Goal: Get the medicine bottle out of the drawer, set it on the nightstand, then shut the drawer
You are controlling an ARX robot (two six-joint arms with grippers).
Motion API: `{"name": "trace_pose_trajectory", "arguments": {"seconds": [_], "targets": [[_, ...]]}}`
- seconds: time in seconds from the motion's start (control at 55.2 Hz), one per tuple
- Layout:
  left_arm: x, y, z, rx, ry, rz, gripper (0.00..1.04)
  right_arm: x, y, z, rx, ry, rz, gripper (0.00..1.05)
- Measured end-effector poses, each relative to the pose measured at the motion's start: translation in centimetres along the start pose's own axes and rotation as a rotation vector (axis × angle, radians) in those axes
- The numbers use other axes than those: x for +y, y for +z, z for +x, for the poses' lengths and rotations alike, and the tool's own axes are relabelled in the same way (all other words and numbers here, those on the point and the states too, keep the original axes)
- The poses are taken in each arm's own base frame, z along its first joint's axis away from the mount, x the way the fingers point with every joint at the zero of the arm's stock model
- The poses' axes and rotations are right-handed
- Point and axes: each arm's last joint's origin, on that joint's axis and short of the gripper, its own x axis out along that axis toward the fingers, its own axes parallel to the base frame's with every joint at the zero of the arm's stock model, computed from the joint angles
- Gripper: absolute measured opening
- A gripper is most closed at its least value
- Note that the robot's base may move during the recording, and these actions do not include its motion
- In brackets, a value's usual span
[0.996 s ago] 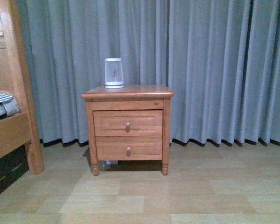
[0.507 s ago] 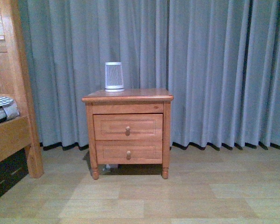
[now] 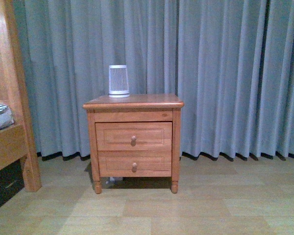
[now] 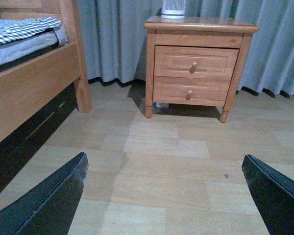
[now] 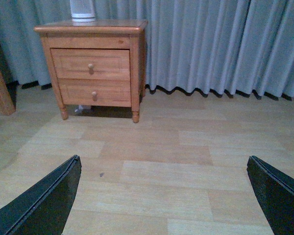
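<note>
The reddish-brown nightstand (image 3: 133,104) stands against the grey curtain, some way ahead across the floor. Its upper drawer (image 3: 133,136) is shut, with one round knob; the medicine bottle is hidden. The nightstand also shows in the left wrist view (image 4: 201,25) and the right wrist view (image 5: 90,27). Neither arm shows in the front view. My left gripper (image 4: 164,196) is open and empty over bare floor, far short of the nightstand. My right gripper (image 5: 164,196) is open and empty over bare floor too.
A large white ribbed cylinder (image 3: 118,81) stands on the nightstand's top at the back left. The lower drawer (image 3: 134,164) is shut. A wooden bed frame (image 3: 10,98) with bedding stands at the left. Wood-plank floor (image 3: 186,210) lies between me and the nightstand.
The front view has shifted: the nightstand now sits a little lower and looms slightly larger, and the bed frame has slid toward the left edge.
</note>
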Motion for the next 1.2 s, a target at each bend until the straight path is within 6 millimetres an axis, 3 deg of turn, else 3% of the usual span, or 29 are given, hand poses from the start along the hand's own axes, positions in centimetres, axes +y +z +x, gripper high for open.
{"name": "trace_pose_trajectory", "arguments": {"seconds": [1.195], "targets": [[0.0,0.0,0.0,0.0,-0.001,0.0,0.98,0.0,0.0,0.0,0.0,0.0,0.0,1.04]]}}
